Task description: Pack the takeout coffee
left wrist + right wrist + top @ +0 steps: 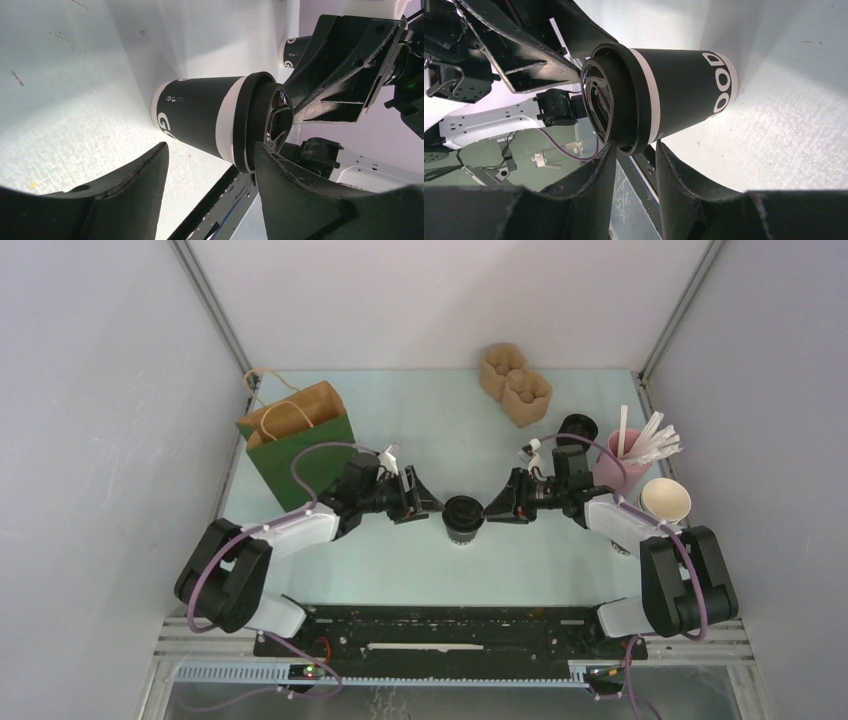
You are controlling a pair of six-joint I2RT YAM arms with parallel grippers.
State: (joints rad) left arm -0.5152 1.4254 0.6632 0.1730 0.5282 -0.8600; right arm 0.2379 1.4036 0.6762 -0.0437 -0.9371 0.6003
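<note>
Takeout coffee [462, 517] upright on surface [420, 410], not yet bagged. Right claw [490, 510] part open at lid rim. Left claw [432, 508] open, beside cup. Green bag [300, 455] behind left claw, well apart.

The left arm [290, 530] and right arm [620, 518] are reaching inward, their grippers facing each other. The left gripper [432, 507] is holding its jaws wide apart. The right gripper [490, 510] is standing narrower at the lid rim of the coffee cup [463, 518], though any contact is hard to see.
</note>
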